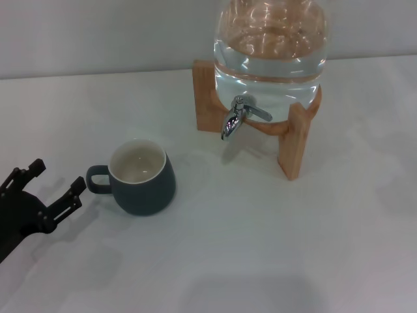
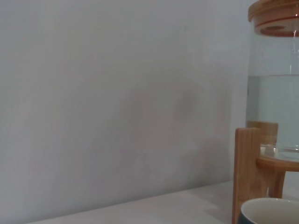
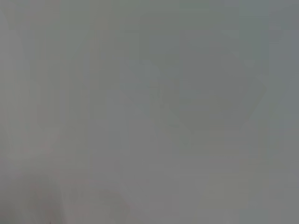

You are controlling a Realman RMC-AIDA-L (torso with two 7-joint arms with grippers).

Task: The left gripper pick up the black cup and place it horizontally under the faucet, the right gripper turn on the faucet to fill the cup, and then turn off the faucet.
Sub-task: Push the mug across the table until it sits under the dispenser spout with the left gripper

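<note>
Dark green-grey cup: sitting upright on the white table, handle turned toward the left gripper, which is waiting just beside it with fingers spread, apparently lined up for a handle-side grasp; the faucet is standing well apart, nothing beneath it. The head view alone is showing gripper and faucet; the left wrist view is catching only the cup's rim and part of the glass jar on its wooden stand. The right wrist view is showing nothing identifiable, so the right gripper is not appearing.

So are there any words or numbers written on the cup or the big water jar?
None: no words, numbers or signs can be read anywhere.
The dark green-grey cup is plain.
The glass jar, the faucet and the wooden stand carry no label.
The left gripper shows no marking either.
</note>
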